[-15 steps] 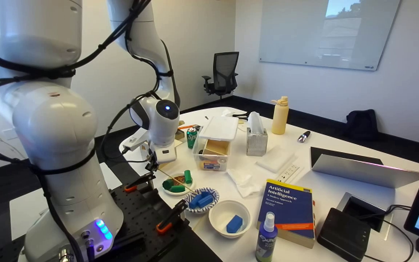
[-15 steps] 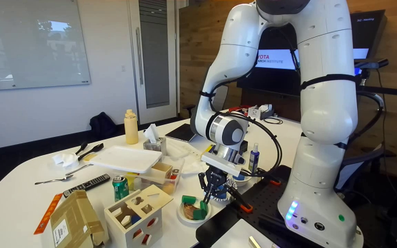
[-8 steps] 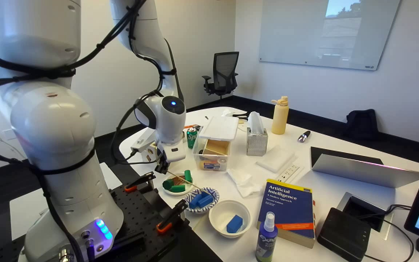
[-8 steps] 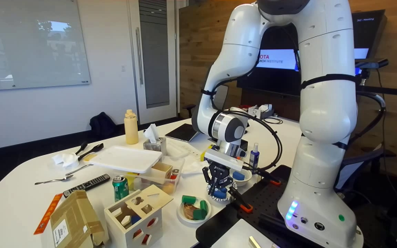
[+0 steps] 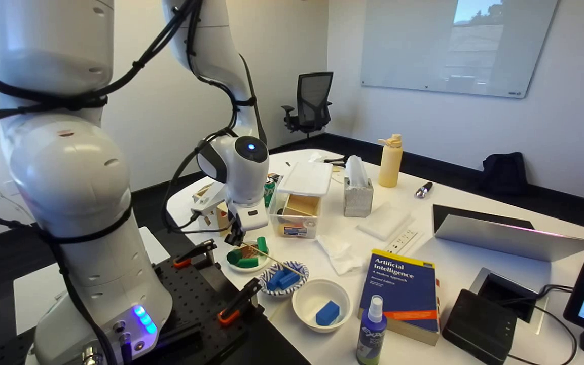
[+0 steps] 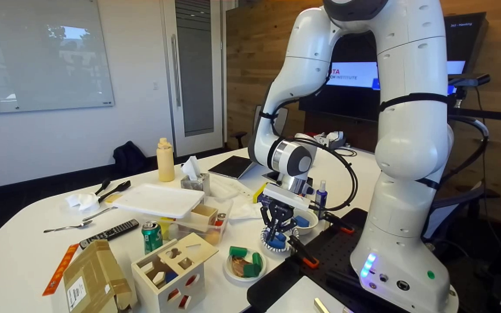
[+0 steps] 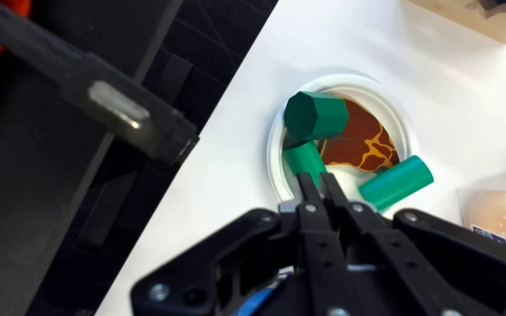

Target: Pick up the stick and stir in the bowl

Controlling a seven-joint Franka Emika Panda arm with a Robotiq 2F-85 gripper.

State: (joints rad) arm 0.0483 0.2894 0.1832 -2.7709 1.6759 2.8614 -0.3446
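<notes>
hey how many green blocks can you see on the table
3, all in the small white bowl: a hexagonal block, another block partly behind the gripper in the wrist view, and a cylinder across the rim. More could be hidden in the wooden box.

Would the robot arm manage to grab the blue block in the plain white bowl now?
Probably not now: the gripper holds the stick, though nothing visible covers the blue block.

Stick [image 5: 271, 258]: thin, straight, tan; I hold it by its upper end, slanting down, lower end showing over the blue-patterned bowl [image 5: 283, 293], contact not discernible to me. Small white bowl [image 7: 345, 80]: round, shallow; upright on the table [image 7: 235, 153], just beside the patterned one; I count three green blocks [image 7: 330, 116] inside, one overhanging the rim, plus a yellow-veined brown piece [image 7: 358, 131].
</notes>
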